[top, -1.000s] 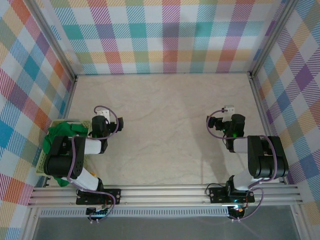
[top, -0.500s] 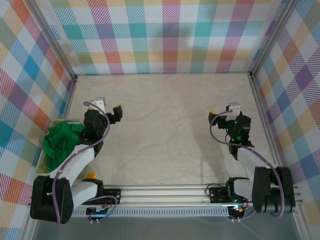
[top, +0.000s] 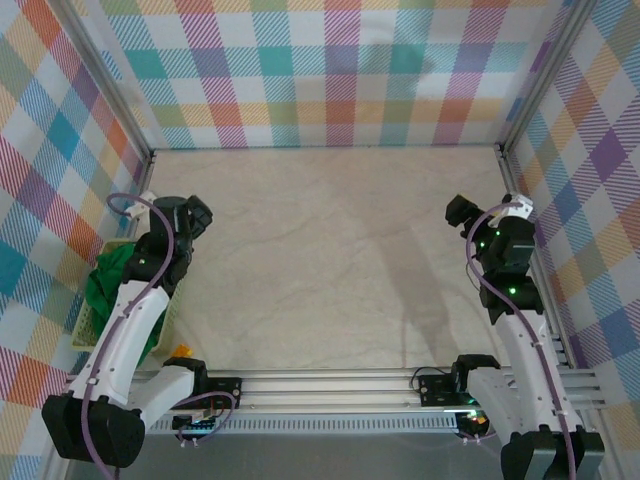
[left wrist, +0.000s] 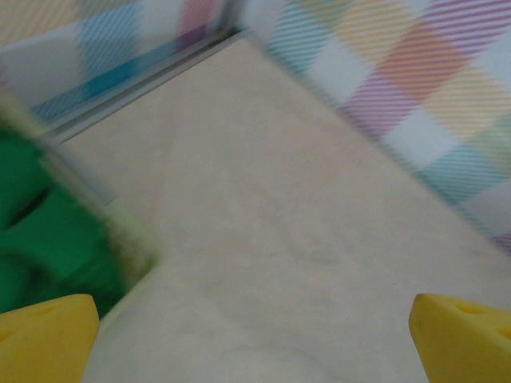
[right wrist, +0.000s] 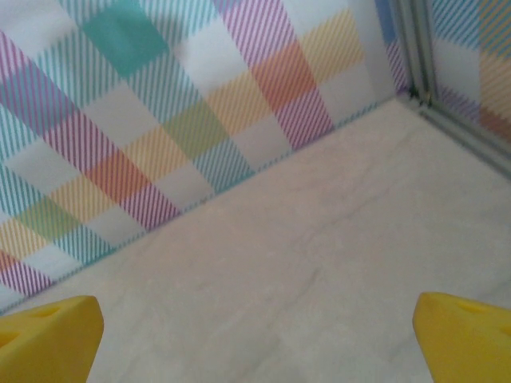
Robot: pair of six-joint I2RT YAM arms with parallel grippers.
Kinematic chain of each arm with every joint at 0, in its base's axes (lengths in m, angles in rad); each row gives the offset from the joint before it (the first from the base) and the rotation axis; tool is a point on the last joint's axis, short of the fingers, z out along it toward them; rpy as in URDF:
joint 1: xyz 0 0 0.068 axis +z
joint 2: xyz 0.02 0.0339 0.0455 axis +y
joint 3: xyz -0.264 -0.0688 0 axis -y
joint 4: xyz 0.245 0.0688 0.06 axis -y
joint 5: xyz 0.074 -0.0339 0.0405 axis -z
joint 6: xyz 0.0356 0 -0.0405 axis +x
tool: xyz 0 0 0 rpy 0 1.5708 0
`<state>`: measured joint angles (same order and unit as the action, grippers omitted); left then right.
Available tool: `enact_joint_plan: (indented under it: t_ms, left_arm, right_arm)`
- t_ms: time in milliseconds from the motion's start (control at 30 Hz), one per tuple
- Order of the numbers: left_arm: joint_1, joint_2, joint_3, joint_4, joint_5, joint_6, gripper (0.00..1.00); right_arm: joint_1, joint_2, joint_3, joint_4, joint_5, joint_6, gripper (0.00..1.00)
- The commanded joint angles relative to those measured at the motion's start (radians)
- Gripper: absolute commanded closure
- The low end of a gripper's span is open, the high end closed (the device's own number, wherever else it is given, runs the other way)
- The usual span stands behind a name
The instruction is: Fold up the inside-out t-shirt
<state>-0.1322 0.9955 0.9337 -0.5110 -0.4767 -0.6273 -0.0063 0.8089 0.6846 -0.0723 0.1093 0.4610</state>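
Now left tool (top: 192,213) and right tool (top: 458,211) have swung outward, jaws wide.

Both arms have unfolded from their tucked pose: the left arm (top: 130,320) now stretches forward over the basket (top: 85,325) and hides part of the green t-shirt (top: 105,285), while the right arm (top: 520,320) has swung outward, close to the right wall (top: 590,200).
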Motion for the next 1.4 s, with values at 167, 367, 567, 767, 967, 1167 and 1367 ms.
enact_joint_plan:
  t_ms: [167, 367, 567, 767, 967, 1167, 1367]
  left_arm:
    - [0.148, 0.008, -0.02, -0.4, -0.216, -0.176, 0.0]
    - [0.344, 0.139, -0.042, -0.33, 0.003, -0.122, 0.0]
    - [0.446, 0.333, -0.033, -0.251, 0.063, -0.127, 0.0]
    - [0.499, 0.468, -0.026, -0.188, 0.078, -0.129, 0.0]
    - [0.501, 0.482, -0.006, -0.171, 0.119, -0.103, 0.09]
    - [0.502, 0.462, -0.029, -0.139, 0.143, -0.098, 0.39]
    - [0.502, 0.45, -0.04, -0.114, 0.167, -0.11, 0.74]
  right_arm:
    - [0.001, 0.137, 0.046, -0.132, -0.172, 0.025, 0.0]
    - [0.001, 0.144, 0.032, -0.126, -0.188, 0.034, 0.0]
    - [0.002, 0.103, 0.012, -0.12, -0.19, 0.041, 0.0]
    - [0.001, 0.083, 0.013, -0.12, -0.217, 0.045, 0.0]
    - [0.001, 0.076, 0.018, -0.122, -0.227, 0.048, 0.0]
    - [0.002, 0.058, 0.019, -0.128, -0.217, 0.042, 0.0]
    - [0.002, 0.042, 0.019, -0.132, -0.216, 0.042, 0.0]
